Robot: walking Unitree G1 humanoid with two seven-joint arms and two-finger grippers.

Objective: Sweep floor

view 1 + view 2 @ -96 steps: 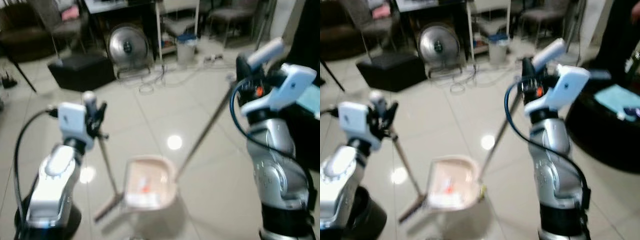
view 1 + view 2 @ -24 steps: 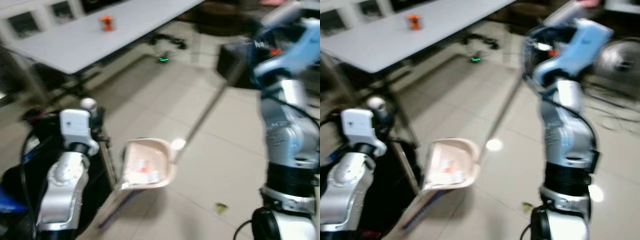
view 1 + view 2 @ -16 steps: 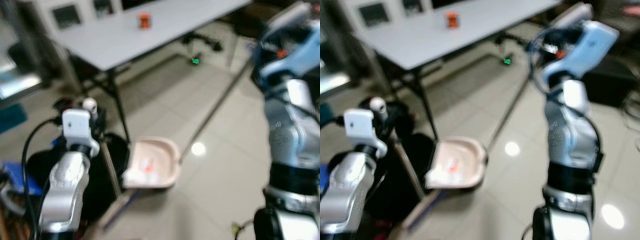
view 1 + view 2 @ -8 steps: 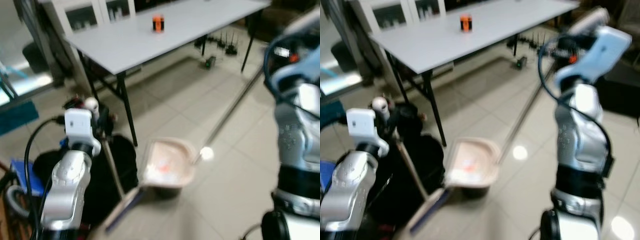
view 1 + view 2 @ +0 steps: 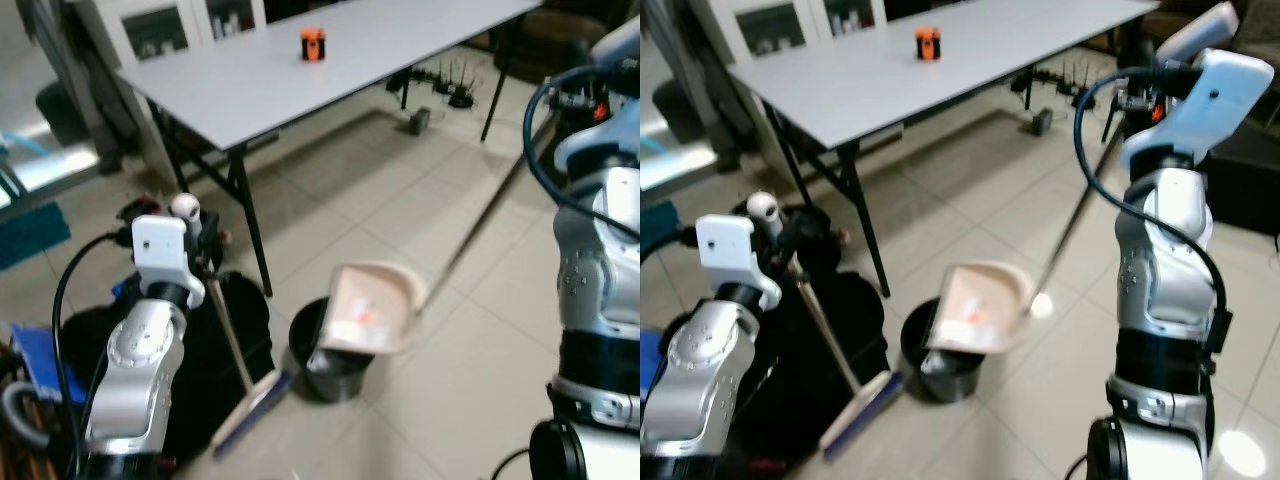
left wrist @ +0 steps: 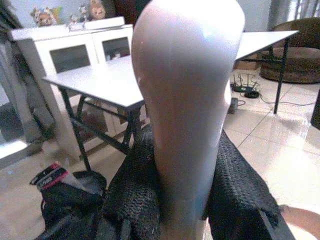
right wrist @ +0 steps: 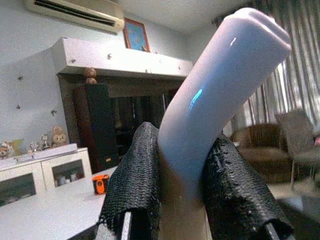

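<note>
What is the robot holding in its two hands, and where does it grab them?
The left gripper holds the broom by the top of its handle. The right gripper holds the dustpan by the top end of its long handle.

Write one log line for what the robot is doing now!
left tool: shut on broom | right tool: shut on dustpan | dustpan tilted over bin

Home: sofa (image 6: 295, 59), display cabinet (image 6: 75, 55)

Bright indoor light, mild blur in head views; glare spot on floor tiles (image 5: 1042, 303); wrist backgrounds soft.
</note>
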